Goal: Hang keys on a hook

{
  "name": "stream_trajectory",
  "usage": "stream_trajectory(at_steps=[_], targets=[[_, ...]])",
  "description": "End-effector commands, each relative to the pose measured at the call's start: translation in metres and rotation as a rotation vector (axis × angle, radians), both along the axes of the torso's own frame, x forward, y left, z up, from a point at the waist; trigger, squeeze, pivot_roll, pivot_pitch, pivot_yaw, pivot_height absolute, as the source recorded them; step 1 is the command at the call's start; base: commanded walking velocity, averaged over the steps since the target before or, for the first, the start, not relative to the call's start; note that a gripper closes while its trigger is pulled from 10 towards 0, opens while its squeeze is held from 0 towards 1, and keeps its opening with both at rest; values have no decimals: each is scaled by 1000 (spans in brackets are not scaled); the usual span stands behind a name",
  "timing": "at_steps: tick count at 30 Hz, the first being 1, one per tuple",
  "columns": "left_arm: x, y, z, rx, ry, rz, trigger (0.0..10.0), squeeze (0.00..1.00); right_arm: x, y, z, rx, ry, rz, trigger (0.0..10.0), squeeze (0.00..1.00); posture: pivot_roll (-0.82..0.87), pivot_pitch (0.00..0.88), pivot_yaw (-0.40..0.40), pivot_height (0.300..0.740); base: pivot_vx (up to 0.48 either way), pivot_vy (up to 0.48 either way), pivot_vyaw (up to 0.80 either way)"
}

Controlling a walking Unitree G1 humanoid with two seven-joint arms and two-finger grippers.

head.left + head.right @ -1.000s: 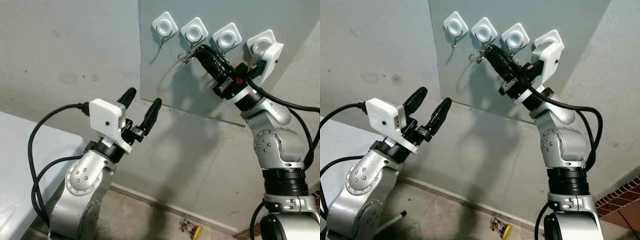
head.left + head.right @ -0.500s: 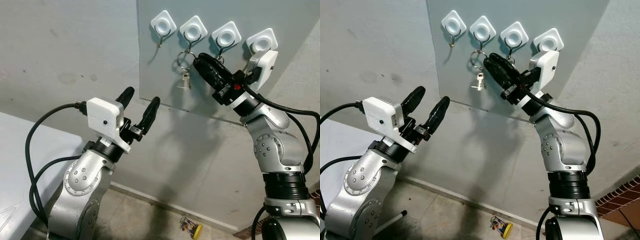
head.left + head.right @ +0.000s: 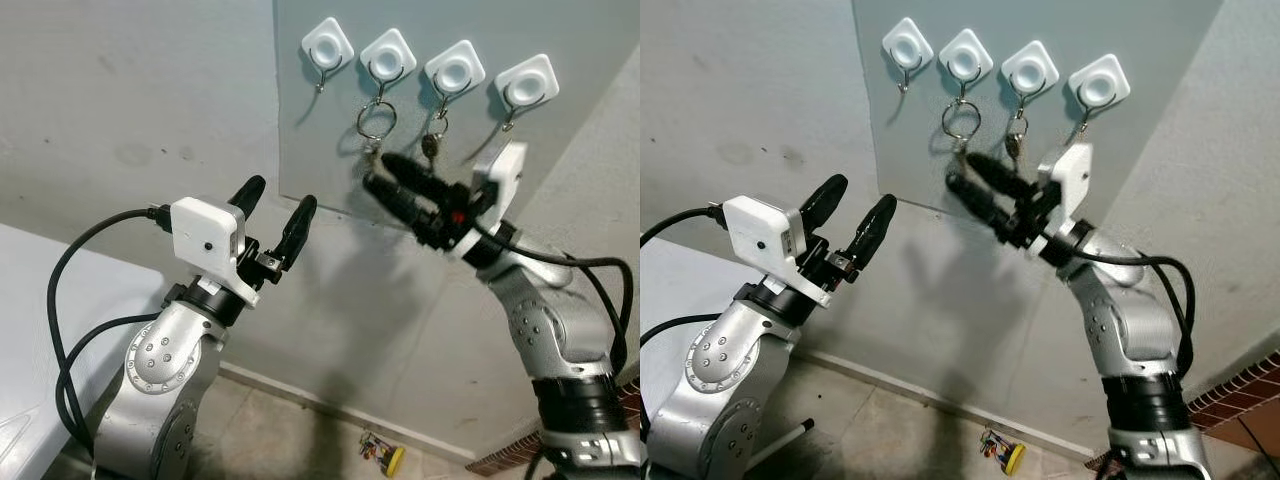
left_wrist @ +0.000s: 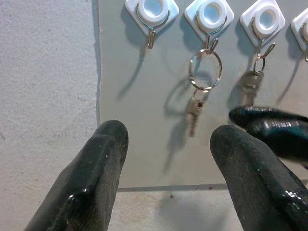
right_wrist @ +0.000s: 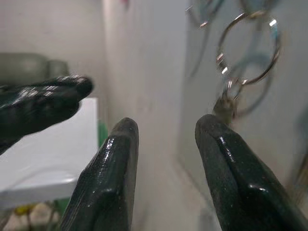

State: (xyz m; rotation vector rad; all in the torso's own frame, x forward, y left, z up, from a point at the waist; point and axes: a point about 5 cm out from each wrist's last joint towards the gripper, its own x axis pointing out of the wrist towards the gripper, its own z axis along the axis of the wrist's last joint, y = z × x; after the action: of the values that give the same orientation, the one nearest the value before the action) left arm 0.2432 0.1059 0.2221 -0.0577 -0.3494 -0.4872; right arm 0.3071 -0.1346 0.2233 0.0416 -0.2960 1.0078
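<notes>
A silver key ring (image 3: 376, 121) with a small key (image 4: 194, 112) hangs from the second of several white hooks (image 3: 388, 54) on a grey wall panel (image 3: 330, 150). Another key (image 3: 432, 146) hangs from the third hook (image 3: 455, 68). My right gripper (image 3: 377, 172) is open and empty, just below and in front of the hanging ring, apart from it. In the right wrist view the ring (image 5: 248, 48) dangles beyond the open right gripper (image 5: 167, 122). My left gripper (image 3: 280, 195) is open and empty, lower left of the panel, and points at the hooks.
The first hook (image 3: 328, 44) and fourth hook (image 3: 526, 82) are bare. A white table (image 3: 40, 320) stands at the left. A small colourful object (image 3: 384, 455) lies on the floor by the wall.
My right gripper has let go of the key ring, which now hangs on the second hook, and has drawn back and down from the hooks. The left arm has barely moved.
</notes>
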Motion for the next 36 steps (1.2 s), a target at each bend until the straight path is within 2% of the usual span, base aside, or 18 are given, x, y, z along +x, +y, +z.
stream_trajectory(at_steps=[1,6,11,12,14,17,18,20,22,25,29,30,31,35,36], targets=[[-3,1,2,3,-13,8,10000,0,-5,3,5,-19,-19,39,10000,0,-59,90,-32,740,0,0,0],[-3,1,1,6,-12,12,10000,0,-15,5,-10,-85,32,102,10000,0,-57,90,-34,740,0,0,0],[-3,5,-11,31,10,29,10000,0,-32,6,-54,-204,135,153,10000,0,-55,84,-33,740,0,0,0],[-3,5,-11,31,10,29,10000,0,-32,6,-54,-204,135,153,10000,0,-55,84,-33,740,0,0,0],[-3,7,-17,49,24,34,10000,0,-35,7,-68,-237,166,151,10000,0,-56,79,-31,740,0,0,0],[-3,7,-31,101,47,34,10000,0,-37,7,-84,-247,205,130,10000,0,-56,76,-30,740,0,0,0],[-2,10,-46,99,103,48,10000,0,-37,5,-99,-255,243,98,10000,0,-59,73,-27,740,0,0,0],[-2,13,-62,137,133,67,10000,0,-37,4,-113,-262,290,68,10000,0,-61,71,-28,740,0,0,0],[-3,13,-63,141,131,68,10000,0,-38,4,-113,-264,292,69,10000,0,-61,71,-28,740,0,0,0],[-4,20,-94,165,225,100,10000,0,-42,-1,-137,-270,346,16,10000,0,-67,64,-23,740,0,0,0],[-5,21,-99,169,228,103,10000,0,-43,-1,-140,-273,346,10,10000,0,-67,64,-23,740,0,0,0],[-4,27,-121,191,301,142,10000,0,-43,-7,-158,-263,412,-64,10000,0,-72,63,-21,740,0,0,0],[-6,38,-157,214,423,201,10000,0,-47,-15,-187,-258,519,-179,10000,0,-69,60,-20,740,0,0,0],[-9,48,-186,208,519,246,10000,0,-51,-24,-208,-259,593,-286,10000,0,-77,53,-18,740,0,0,0],[-11,54,-201,216,571,277,10000,0,-53,-29,-219,-274,626,-355,10000,0,-78,51,-16,740,0,0,0]])
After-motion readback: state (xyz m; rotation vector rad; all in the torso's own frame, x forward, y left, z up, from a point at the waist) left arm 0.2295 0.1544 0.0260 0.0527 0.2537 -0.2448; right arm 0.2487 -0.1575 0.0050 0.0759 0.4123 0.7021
